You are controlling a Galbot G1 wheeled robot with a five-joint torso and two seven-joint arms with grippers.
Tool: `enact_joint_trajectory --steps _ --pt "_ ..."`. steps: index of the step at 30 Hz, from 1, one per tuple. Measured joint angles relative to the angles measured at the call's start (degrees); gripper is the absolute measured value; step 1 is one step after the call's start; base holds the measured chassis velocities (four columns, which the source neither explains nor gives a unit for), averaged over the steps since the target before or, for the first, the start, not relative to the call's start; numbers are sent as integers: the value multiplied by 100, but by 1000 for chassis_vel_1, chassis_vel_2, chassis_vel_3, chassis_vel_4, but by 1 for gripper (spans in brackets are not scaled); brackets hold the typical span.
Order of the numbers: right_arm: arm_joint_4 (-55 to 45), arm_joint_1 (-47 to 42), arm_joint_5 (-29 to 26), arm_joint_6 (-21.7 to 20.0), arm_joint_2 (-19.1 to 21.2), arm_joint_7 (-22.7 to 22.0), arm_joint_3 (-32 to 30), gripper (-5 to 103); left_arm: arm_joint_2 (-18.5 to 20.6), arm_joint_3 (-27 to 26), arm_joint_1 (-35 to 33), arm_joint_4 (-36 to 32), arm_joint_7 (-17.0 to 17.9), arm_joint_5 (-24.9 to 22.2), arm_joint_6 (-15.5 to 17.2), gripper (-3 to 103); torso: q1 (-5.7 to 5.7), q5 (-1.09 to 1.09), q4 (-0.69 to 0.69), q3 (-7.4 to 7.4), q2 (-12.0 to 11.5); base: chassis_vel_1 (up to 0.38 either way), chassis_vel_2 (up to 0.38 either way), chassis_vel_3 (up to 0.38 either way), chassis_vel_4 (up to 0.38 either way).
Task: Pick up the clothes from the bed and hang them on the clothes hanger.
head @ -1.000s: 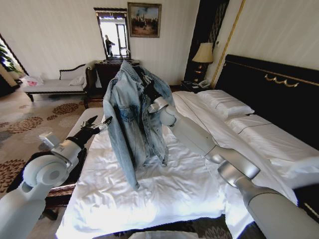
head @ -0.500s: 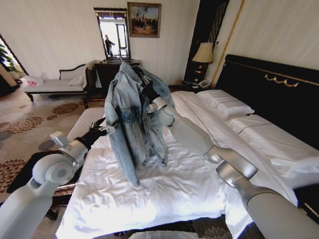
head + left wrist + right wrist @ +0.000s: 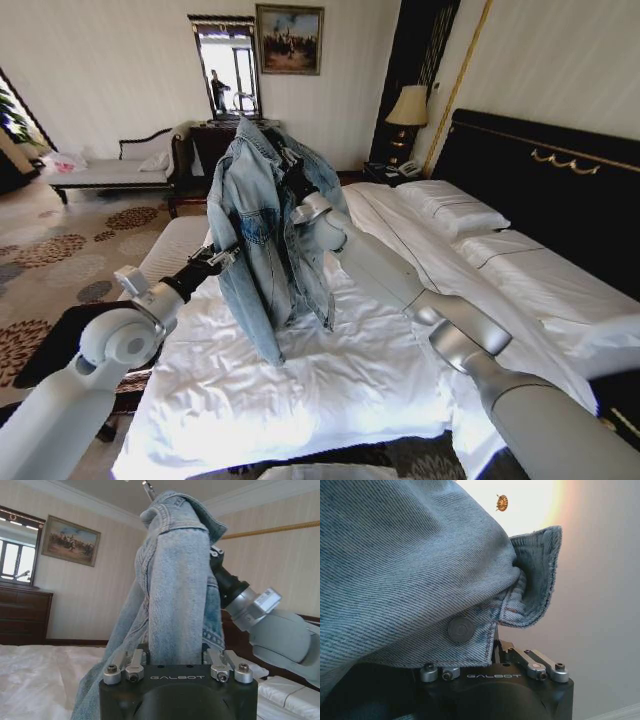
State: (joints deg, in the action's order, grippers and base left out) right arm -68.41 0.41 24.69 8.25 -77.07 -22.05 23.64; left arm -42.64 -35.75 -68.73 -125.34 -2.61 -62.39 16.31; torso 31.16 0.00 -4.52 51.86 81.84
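The clothes [image 3: 262,215], a light-blue denim jacket, hang upright above the bed [image 3: 350,370]. My right gripper [image 3: 293,180] holds them up from inside the open front, just under the collar. In the right wrist view the denim [image 3: 395,570] drapes over that gripper [image 3: 492,647] and hides its left finger. My left gripper [image 3: 222,257] is at the jacket's side edge. In the left wrist view a hanging sleeve [image 3: 175,580] runs down between the spread fingers of this gripper [image 3: 175,656]. A thin hook of the clothes hanger [image 3: 148,489] pokes out above the collar; the rest is hidden.
White pillows [image 3: 450,212] lie against the black headboard [image 3: 540,170] on the right. A lamp [image 3: 408,105] stands on the nightstand behind. A daybed [image 3: 110,172] and a dark dresser with a mirror [image 3: 225,140] line the far wall. Patterned carpet [image 3: 60,245] is on the left.
My left arm has reached forward and to the right until its gripper meets the jacket's sleeve. The right arm has lifted the jacket slightly.
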Motion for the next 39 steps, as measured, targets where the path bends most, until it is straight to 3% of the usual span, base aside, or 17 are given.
enact_joint_trajectory --steps 2,6,8,11,14,19,27,30,34,36,39 --pt "27 3 6 0 -14 -10 0 23 -9 -31 -75 -44 -41 35 -2 46 0 0 0 0 0 0 0 0 0" --pt "178 79 30 1 -69 -43 -26 23 -28 -65 -406 -94 -198 373 -48 24 -2 0 1 -1 0 0 0 0 0" --pt "212 100 33 0 -79 -52 -36 23 -37 -61 -477 -88 -218 449 -55 24 -1 0 1 -1 0 0 0 0 0" --pt "420 225 41 -2 -117 -98 -70 23 -73 -51 -709 -62 -271 718 -80 8 0 0 1 0 0 0 0 0 0" --pt "561 315 42 -2 -133 -118 -90 23 -85 -86 -849 -37 -305 903 -108 2 0 0 0 0 0 0 0 0 0" --pt "672 424 1 -13 -135 -144 -116 23 -115 -203 -1044 150 -357 1185 -137 1 -1 1 0 0 0 0 0 0 0" --pt "548 453 -122 -74 -43 -181 -122 23 -229 -277 -1030 143 -209 1113 -154 -2 -1 0 0 0 0 0 0 0 0" --pt "487 424 -225 -170 9 -257 -163 22 -280 -283 -1047 46 -106 1143 -112 7 -1 -1 -2 -1 0 0 0 0 0" --pt "472 458 -314 -172 52 -256 -153 21 -369 -589 -1124 -421 -58 1225 -228 28 -1 1 0 0 0 0 0 0 0" --pt "478 470 -325 -172 58 -255 -152 21 -377 -627 -1133 -469 -58 1225 -241 28 -1 1 0 0 0 0 0 0 0" --pt "502 591 -416 -172 154 -238 -141 21 -504 -951 -1212 -743 -13 1256 -330 44 -1 1 1 0 0 0 0 0 0"
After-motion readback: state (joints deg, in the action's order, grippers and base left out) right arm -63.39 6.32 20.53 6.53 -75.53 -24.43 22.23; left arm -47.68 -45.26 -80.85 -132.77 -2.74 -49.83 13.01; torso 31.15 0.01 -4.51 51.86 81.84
